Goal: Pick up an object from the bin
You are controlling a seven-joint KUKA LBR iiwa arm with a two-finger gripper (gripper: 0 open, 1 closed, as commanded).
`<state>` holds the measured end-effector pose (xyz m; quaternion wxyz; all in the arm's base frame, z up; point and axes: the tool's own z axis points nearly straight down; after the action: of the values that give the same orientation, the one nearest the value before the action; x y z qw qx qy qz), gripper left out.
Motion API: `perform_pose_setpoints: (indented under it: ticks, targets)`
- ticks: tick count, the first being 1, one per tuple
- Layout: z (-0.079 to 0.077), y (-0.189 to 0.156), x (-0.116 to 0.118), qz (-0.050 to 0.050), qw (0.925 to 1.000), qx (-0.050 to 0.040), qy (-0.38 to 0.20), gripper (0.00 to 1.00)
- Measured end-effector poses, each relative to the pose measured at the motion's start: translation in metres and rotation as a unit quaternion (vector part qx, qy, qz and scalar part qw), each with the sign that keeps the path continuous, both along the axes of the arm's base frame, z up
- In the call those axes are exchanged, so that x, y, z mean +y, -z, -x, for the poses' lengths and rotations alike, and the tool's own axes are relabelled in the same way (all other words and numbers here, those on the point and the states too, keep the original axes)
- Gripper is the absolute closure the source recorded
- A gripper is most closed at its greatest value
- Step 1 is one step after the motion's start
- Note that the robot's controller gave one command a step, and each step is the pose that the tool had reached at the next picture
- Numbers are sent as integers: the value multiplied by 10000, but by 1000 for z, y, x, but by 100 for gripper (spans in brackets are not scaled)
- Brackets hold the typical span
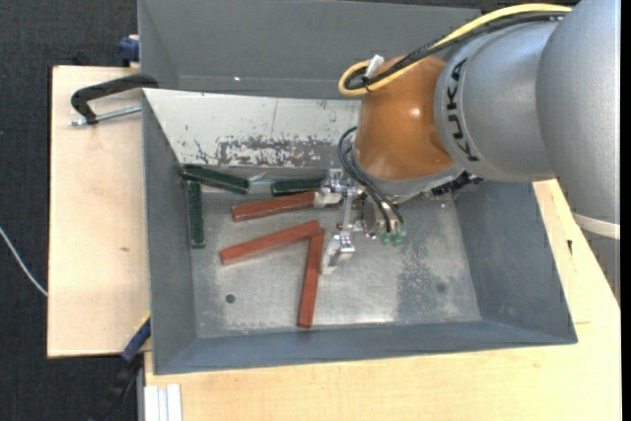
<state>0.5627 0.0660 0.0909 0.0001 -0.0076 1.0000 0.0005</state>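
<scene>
My gripper [338, 222] hangs low in the middle of the bin, below the arm's orange cover, and its two silvery fingers look open with nothing between them. Just left of the fingertips is the corner of a red L-shaped piece [271, 243], one leg running left and the other [310, 286] pointing toward the front wall. A shorter red bar [273, 206] lies just behind it, its right end close to the rear finger. A dark green bar [296, 183] lies beyond that, by the back wall.
A dark green L-shaped piece [196, 212] lies at the left wall, with one leg along the back. The bin floor to the right of the gripper and at the front is bare metal. The arm covers the right rear part of the bin.
</scene>
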Motion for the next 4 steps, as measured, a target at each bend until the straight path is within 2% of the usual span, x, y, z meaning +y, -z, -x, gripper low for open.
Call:
perform_pose_setpoints:
  ticks: [1, 2, 3, 4]
  targets:
    - [-1, 5, 30, 97, 9842, 62, -1767, 100]
    - [-1, 5, 30, 96, 9842, 61, -1766, 100]
    - [14, -37, 7, -2, 9865, 9, -1640, 100]
    - [2, -55, 24, 0, 9986, -55, -526, 100]
